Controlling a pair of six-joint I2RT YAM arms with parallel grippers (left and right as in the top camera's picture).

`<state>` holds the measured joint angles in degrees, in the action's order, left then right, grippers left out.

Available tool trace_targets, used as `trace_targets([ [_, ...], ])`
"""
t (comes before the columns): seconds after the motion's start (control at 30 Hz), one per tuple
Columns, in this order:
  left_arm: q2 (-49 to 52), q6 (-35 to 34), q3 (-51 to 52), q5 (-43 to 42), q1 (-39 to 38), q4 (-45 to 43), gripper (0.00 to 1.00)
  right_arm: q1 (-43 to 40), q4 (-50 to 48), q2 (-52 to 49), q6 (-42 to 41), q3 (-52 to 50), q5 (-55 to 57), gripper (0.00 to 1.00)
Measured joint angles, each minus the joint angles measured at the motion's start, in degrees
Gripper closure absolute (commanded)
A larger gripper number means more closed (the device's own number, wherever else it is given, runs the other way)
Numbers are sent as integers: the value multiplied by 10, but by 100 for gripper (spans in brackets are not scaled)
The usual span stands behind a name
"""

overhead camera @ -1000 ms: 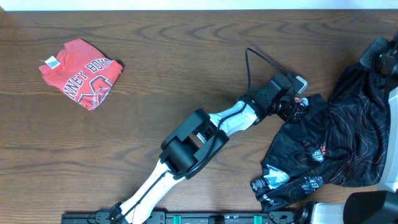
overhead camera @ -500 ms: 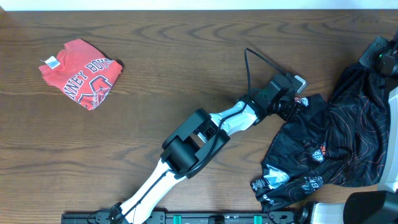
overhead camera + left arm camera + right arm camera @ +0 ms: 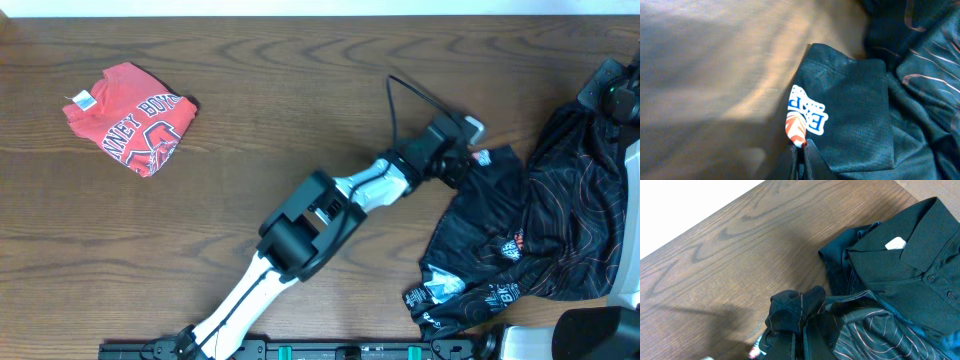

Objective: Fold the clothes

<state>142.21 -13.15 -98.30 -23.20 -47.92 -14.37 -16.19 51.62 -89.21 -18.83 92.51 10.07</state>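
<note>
- Dark wood-grain table (image 3: 300,80) fills the overhead view, with a pale strip along the top edge.
- At the upper left of that view we see the red T-shirt (image 3: 130,118), folded into a compact bundle with its white lettering facing up, well apart from everything else.
- The black T-shirt (image 3: 550,215) with thin orange contour lines lies crumpled at the right side of the frame, running from the upper right down to the bottom edge. White lettering shows near its lower left hem.
- The left arm reaches diagonally from the bottom centre towards the shirt, and a black cable (image 3: 400,100) loops above its wrist.
- In the left wrist view the left gripper (image 3: 802,157) sits at the bottom of the frame with its fingers together. They are pinched on the edge of the black sleeve (image 3: 855,110), right at a white and orange printed patch (image 3: 807,117).
- In its own view the right gripper (image 3: 799,342) is at the bottom centre, clamped on a bunched fold (image 3: 795,311) of the black T-shirt.
- A dark navy shirt (image 3: 910,262) with a collar, buttons and a white neck label lies at the upper right of the right wrist view, touching the black one.
</note>
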Motion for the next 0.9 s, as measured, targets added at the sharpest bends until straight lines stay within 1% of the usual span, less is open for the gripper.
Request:
trace_targets([
  [0.17, -7, 0, 0, -3, 71, 10, 93, 0, -1, 0, 0, 0, 0, 99],
  [0.33, -42, 0, 0, -3, 181, 13, 94, 0, -25, 0, -1, 0, -8, 99],
  [0.57, -129, 0, -2, 1, 339, -3, 94, 4, -78, -22, -1, 0, -35, 99],
  [0.7, -137, 0, -7, 5, 385, -6, 94, 20, -126, -70, -2, 0, -54, 99],
  [0.9, -135, 16, -7, 13, 409, -7, 94, 62, -243, -177, -2, 0, -68, 99],
])
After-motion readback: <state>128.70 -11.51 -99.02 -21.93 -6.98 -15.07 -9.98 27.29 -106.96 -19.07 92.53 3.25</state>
